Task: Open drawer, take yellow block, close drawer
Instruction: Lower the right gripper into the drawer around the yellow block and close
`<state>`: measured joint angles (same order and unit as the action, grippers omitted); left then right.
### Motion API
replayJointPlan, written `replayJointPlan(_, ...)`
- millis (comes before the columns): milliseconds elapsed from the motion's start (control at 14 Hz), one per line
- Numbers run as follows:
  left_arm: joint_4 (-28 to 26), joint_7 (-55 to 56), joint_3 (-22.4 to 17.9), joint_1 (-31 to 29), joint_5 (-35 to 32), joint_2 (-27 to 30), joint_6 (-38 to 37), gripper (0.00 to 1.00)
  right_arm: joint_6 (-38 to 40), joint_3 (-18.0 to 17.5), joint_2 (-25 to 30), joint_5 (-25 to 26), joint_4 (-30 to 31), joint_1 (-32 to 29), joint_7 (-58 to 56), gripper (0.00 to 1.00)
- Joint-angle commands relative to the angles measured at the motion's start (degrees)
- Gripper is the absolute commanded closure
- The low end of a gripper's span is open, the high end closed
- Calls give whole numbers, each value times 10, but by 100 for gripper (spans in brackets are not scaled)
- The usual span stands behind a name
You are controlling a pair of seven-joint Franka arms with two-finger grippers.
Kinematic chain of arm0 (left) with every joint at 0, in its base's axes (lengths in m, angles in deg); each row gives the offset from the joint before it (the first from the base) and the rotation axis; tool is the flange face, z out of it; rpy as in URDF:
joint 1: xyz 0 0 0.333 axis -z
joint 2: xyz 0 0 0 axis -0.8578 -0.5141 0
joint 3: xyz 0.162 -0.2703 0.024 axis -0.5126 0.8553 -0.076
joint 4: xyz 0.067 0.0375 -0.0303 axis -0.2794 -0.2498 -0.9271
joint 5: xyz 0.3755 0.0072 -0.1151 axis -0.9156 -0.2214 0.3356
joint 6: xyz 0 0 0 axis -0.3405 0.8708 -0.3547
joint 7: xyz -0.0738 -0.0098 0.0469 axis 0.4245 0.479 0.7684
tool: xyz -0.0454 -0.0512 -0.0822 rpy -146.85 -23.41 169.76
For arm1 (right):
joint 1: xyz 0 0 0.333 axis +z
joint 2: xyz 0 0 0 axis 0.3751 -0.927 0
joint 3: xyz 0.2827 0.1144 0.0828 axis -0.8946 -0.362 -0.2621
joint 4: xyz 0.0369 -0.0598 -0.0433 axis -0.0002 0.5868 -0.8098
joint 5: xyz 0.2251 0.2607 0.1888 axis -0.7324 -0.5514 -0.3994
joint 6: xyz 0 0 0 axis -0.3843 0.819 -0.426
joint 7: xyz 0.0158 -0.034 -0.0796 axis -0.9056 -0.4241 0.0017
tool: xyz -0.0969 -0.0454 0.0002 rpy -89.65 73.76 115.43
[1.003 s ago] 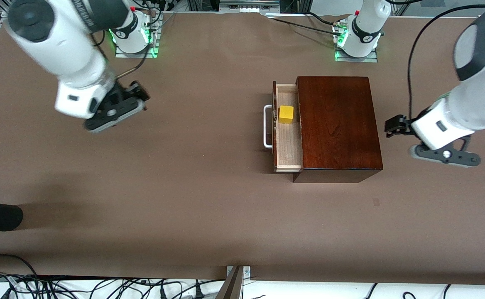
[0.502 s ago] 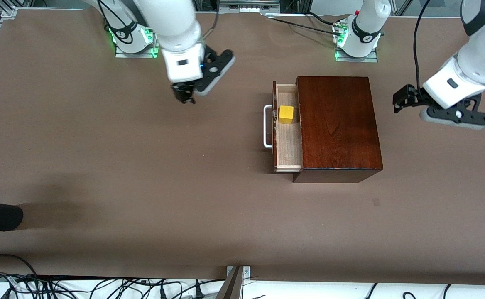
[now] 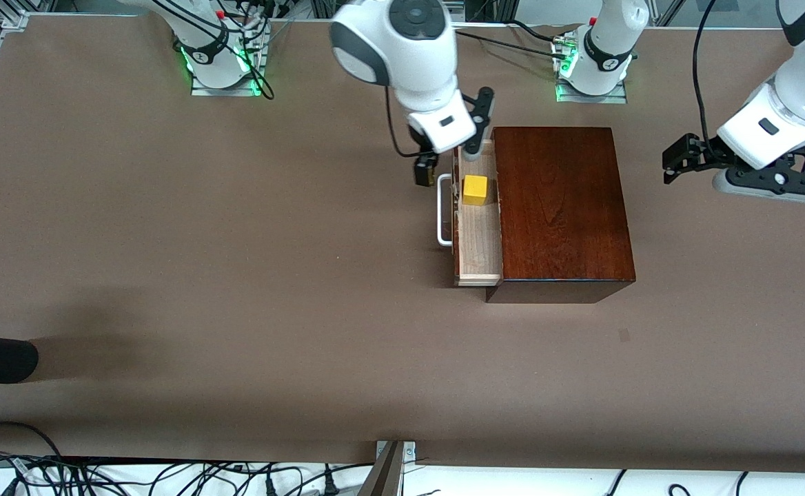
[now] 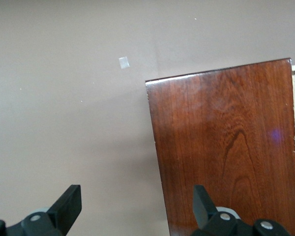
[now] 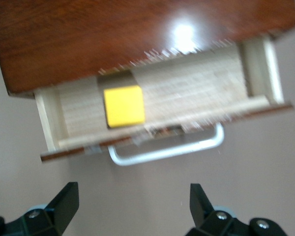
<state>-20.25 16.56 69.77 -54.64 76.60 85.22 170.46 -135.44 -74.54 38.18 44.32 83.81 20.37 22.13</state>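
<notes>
Yellow block [image 3: 475, 189], a small bright cube, sat in the pale wooden drawer [image 3: 480, 234], near the end closer to the robot bases. The drawer was pulled partly out of the shiny dark-red wooden box [image 3: 561, 207], and its white bar handle [image 3: 444, 210] stuck out toward the right arm's end of the table.

Going from left to right in the front view, the right gripper [image 3: 444, 162] came first. It hung over the handle and the drawer's front edge, with its fingers [image 5: 64, 199] spread wide and holding nothing. Opening looked done, so taking the block seemed the step in hand. Next, I think, it must move over the block, drop down and squeeze.

The left gripper [image 3: 678, 162] waited over bare table past the box, fingers [image 4: 69, 204] spread too.

The rest of the drawer was hidden inside the box.
</notes>
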Motion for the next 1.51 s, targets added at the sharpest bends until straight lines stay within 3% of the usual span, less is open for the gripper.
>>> replayJointPlan(0, 30, 3, 4, -5, 2, -13, -19, 0, -8, 13, -52, 20, -68, 36, -12, 0)
replayJointPlan(215, 30, 2, 6, -5, 2, -12, -21, 0, -64, 13, -82, 35, -68, 49, -18, 0)
replayJointPlan(1218, 40, -3, 11, 3, 2, -12, -27, 0, -125, 29, -147, 61, -69, 69, -19, 1)
replayJointPlan(1362, 43, -2, 13, 5, 4, -12, -27, 0, -125, 31, -147, 80, -69, 69, -22, 20)
replayJointPlan(1433, 44, -1, 19, 5, 3, -12, -27, 0, -125, 31, -151, 81, -69, 72, -22, 34)
